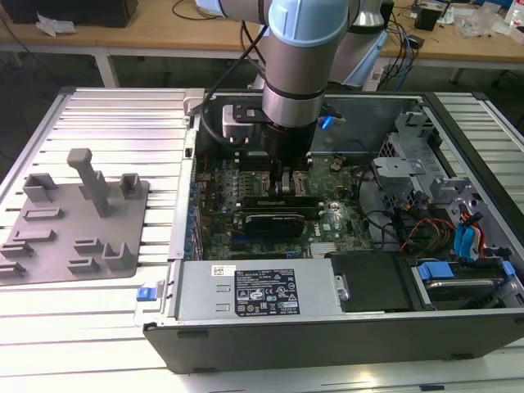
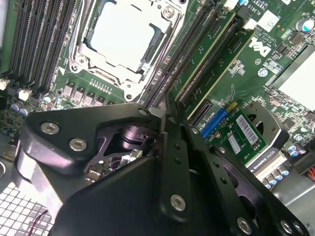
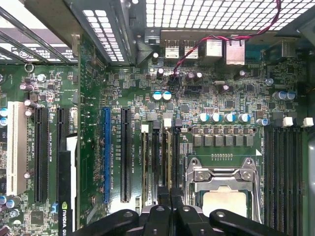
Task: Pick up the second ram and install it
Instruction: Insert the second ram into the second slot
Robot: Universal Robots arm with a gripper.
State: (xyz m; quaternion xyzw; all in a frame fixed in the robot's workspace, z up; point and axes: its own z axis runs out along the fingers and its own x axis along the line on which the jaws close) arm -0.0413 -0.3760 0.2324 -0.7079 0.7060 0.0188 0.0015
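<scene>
One arm reaches down into the open computer case [image 1: 176, 246], and we place everything from its gripper [image 1: 288, 182].

Well away from the gripper, toward the exterior view's left, the grey holder tray [image 1: 74, 225] lies on the ribbed table [image 1: 123, 123]. The motherboard [image 1: 221, 184] lies directly under the gripper. Beyond it, toward the exterior view's right, stand the metal drive cage [image 1: 409, 168] and some red and blue cables [image 1: 463, 233]. Nearer the camera than the gripper sits the grey power supply [image 1: 254, 291].

In the first wrist view the fingers [image 3: 156, 216] are drawn narrow, almost together. They pinch a thin edge-on strip, the second ram [image 3: 169, 152], which stands upright along the black memory slots [image 3: 153, 162] just ahead of the fingertips. We cannot tell whether it is fully seated. The processor socket [image 3: 221, 189] is just beside the gripper on one side, and the blue expansion slot [image 3: 106, 152] is a little further off on the other.

In the second wrist view the black gripper body [image 2: 147, 187] hangs over the same slots — the socket [image 2: 123, 34] sits just beyond it.
</scene>
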